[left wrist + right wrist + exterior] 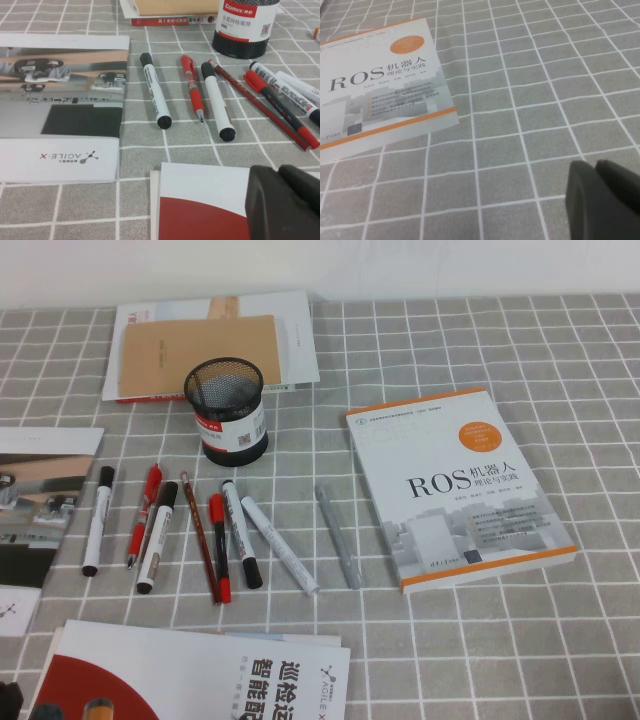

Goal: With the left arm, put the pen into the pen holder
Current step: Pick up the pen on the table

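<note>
Nothing was done yet: the pen (155,90) lay on the surface ahead of the left end effector (284,200), the holder (245,25) beyond, the right end effector (602,197) apart; neither's opening could be told.

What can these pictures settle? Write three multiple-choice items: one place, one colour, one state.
1. The pen holder stands:
A on a book
B beyond the row of pens
C at the table's near edge

2. The pen nearest the ROS book is:
A red
B green
C grey

3. The pen holder is:
A upright
B tipped over
C upside down

Answers:
1. B, the pens lie on its near side.
2. C, the grey pen lies beside the book.
3. A, its open mouth faces up.

The left gripper hovers over a red booklet. The right gripper hovers over bare cloth.
</note>
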`<action>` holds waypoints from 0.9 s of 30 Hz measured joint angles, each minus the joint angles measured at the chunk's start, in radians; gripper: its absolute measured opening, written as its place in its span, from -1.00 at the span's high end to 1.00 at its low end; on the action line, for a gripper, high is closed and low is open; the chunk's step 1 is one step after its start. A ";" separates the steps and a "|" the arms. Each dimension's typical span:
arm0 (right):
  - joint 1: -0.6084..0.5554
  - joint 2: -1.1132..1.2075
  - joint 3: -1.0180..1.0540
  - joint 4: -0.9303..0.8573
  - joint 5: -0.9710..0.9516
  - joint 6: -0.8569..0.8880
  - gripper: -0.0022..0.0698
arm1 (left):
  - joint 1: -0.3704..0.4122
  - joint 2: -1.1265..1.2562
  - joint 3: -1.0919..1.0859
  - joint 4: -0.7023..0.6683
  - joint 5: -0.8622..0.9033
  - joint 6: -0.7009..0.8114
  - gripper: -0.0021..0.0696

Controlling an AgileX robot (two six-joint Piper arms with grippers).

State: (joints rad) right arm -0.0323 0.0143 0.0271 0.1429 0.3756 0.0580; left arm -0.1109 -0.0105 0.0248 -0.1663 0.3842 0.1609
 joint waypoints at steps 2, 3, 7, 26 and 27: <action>0.000 0.000 0.000 0.000 0.000 0.000 0.98 | 0.000 0.000 0.000 0.000 0.000 0.000 0.95; 0.000 0.000 0.000 0.000 0.000 0.000 0.98 | 0.000 0.000 0.000 0.000 0.000 0.000 0.95; 0.000 0.000 0.000 0.000 0.000 0.000 0.98 | 0.000 0.000 0.000 0.000 0.000 0.000 0.95; 0.000 0.000 0.000 0.000 0.000 0.000 0.98 | 0.000 0.000 0.000 -0.229 -0.232 -0.240 0.95; 0.000 0.000 0.000 0.000 0.000 0.000 0.98 | 0.000 0.000 0.000 -0.229 -0.232 -0.245 0.95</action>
State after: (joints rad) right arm -0.0323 0.0143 0.0271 0.1429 0.3756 0.0580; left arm -0.1109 -0.0105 0.0248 -0.3949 0.1519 -0.0844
